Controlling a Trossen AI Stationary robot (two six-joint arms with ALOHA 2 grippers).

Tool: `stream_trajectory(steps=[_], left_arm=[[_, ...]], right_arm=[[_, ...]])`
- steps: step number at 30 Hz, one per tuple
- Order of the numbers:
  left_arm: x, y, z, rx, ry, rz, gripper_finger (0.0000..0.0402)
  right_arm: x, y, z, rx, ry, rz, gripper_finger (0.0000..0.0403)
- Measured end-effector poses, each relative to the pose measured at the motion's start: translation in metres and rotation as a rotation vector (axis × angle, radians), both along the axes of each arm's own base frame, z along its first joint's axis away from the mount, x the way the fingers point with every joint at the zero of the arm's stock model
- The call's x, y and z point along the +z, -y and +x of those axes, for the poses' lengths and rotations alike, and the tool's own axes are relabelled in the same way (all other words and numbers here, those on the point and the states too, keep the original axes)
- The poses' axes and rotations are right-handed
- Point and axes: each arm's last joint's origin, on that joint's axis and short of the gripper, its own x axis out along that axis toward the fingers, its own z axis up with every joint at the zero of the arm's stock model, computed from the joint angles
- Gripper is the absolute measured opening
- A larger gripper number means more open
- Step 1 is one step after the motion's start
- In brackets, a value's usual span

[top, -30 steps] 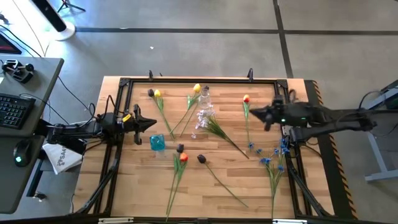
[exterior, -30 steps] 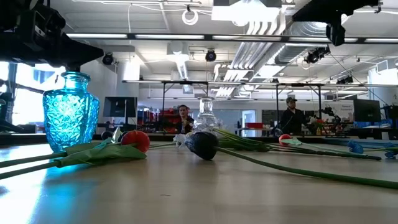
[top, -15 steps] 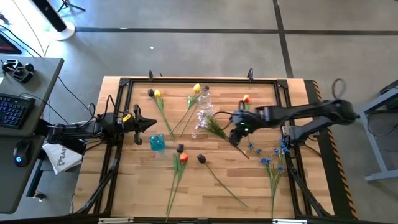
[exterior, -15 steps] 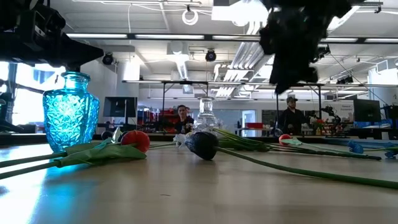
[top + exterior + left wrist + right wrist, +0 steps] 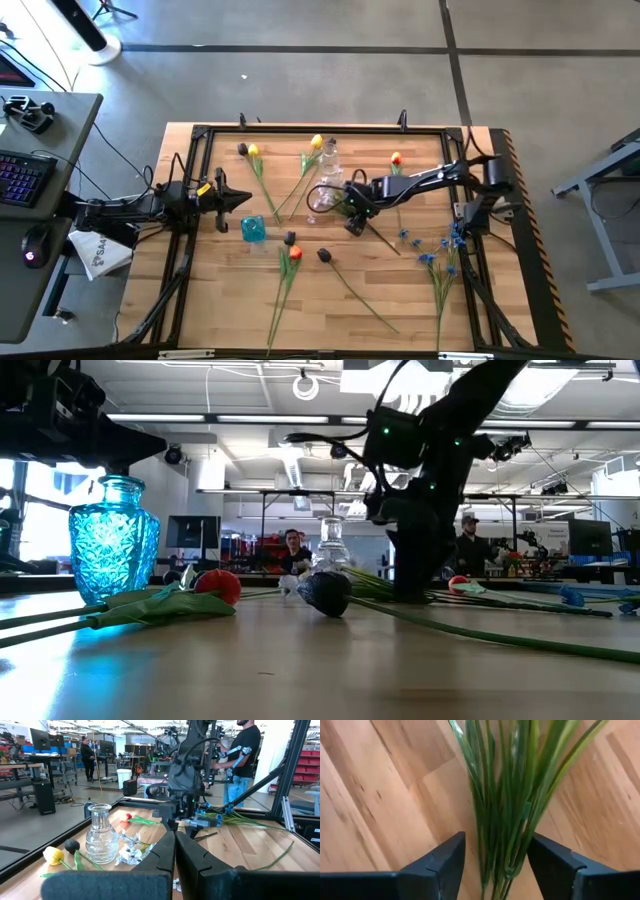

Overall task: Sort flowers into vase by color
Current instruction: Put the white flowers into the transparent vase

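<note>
Two dark arms work over the wooden slatted table [image 5: 220, 290]. At its centre, the right gripper [image 5: 354, 210] is down with its fingers [image 5: 442, 862] spread on either side of the bunched green stems [image 5: 507, 820] of the white-lilac sprigs [image 5: 325, 190], not yet clamped. These sprigs lie beside the clear glass vase [image 5: 329, 153]. Other tulips lie scattered around, and the blue glass vase [image 5: 253, 229] stands left of centre. At the left edge the left gripper [image 5: 243, 199] hovers with fingers pressed together, empty.
</note>
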Motion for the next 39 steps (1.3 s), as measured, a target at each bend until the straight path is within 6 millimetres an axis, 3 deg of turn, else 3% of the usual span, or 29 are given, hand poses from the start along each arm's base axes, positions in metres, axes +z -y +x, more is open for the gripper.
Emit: stream_trajectory(steps=[6,12,16,25,30,34,39], left_arm=[[0.0,0.0,0.0,0.0,0.0,0.0,0.0001],[0.0,0.0,0.0,0.0,0.0,0.0,0.0001],[0.0,0.0,0.0,0.0,0.0,0.0,0.0001],[0.0,0.0,0.0,0.0,0.0,0.0,0.0001],[0.0,0.0,0.0,0.0,0.0,0.0,0.0001],[0.0,0.0,0.0,0.0,0.0,0.0,0.0001],[0.0,0.0,0.0,0.0,0.0,0.0,0.0001]], right_arm=[[-0.007,-0.001,0.001,-0.02,-0.039,-0.03,0.0137],[-0.006,-0.001,-0.001,-0.015,-0.052,-0.034,0.0023],[0.005,0.001,-0.006,-0.017,-0.038,-0.013,0.0018],[0.086,0.002,-0.028,0.142,0.242,-0.063,0.0008],[0.131,0.006,-0.035,0.254,0.513,-0.179,0.0004],[0.163,0.021,-0.031,0.29,0.808,-0.288,0.0005],[0.184,0.046,-0.024,0.266,1.081,-0.349,0.0004]])
